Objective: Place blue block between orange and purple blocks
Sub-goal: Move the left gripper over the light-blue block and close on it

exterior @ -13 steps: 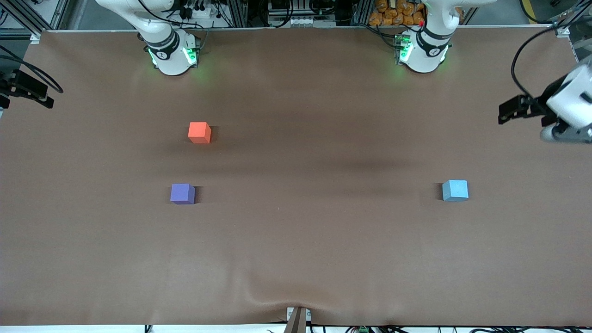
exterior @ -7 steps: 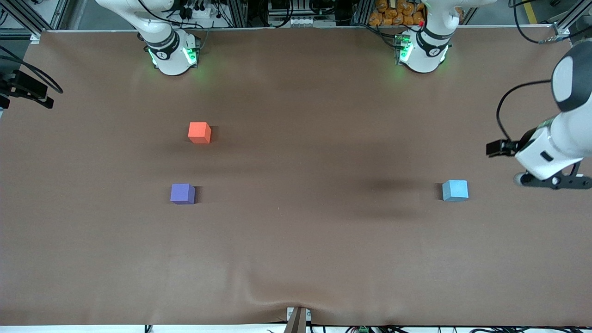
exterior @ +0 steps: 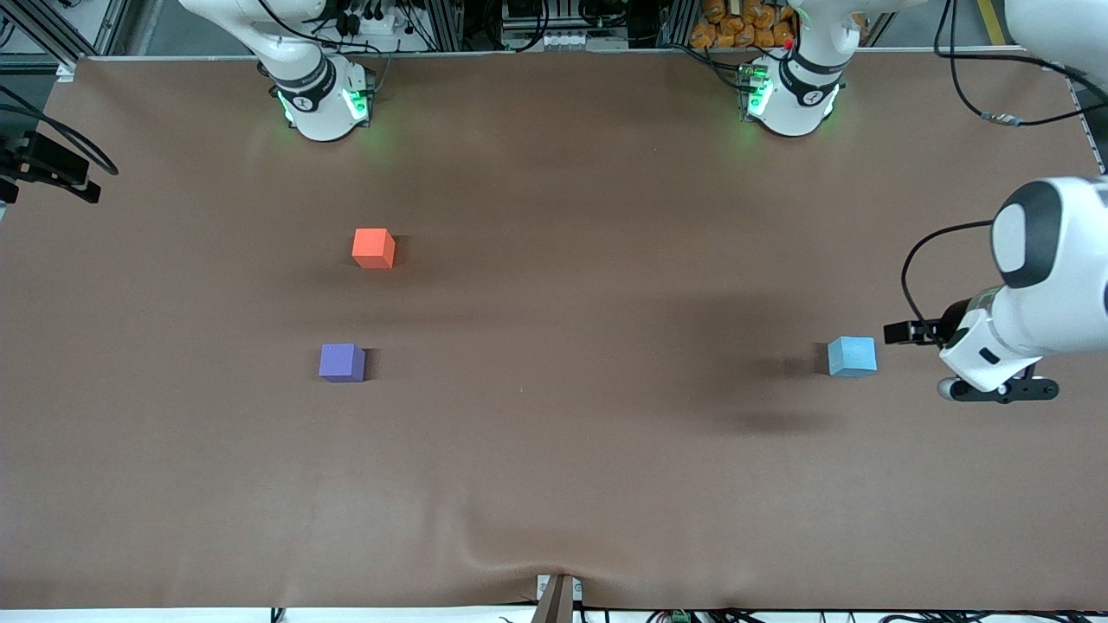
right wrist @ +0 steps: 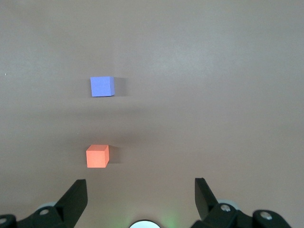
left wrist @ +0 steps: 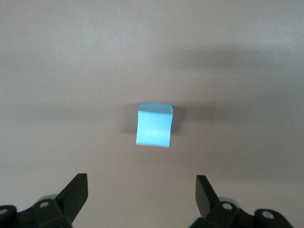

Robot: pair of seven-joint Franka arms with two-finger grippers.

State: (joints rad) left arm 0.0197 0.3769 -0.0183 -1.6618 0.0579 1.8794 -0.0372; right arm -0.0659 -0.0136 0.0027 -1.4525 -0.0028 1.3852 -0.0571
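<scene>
The blue block [exterior: 852,356] sits on the brown table toward the left arm's end. The orange block [exterior: 374,248] and the purple block [exterior: 342,362] sit toward the right arm's end, the purple one nearer the front camera. My left arm's hand [exterior: 991,355] hangs beside the blue block at the table's end. In the left wrist view my left gripper [left wrist: 141,183] is open and empty, with the blue block [left wrist: 154,126] ahead of it, apart from the fingers. My right gripper [right wrist: 141,186] is open and empty high over the table in front of its own base, with the orange block [right wrist: 97,156] and purple block [right wrist: 102,86] below.
The two arm bases [exterior: 322,104] [exterior: 789,99] stand along the table's back edge. My right gripper [exterior: 52,164] juts in at the right arm's end. The brown cover has a wrinkle [exterior: 519,562] at the front edge.
My left arm's hand has swung down and toward the front camera, ending beside the blue block. The three blocks have not moved.
</scene>
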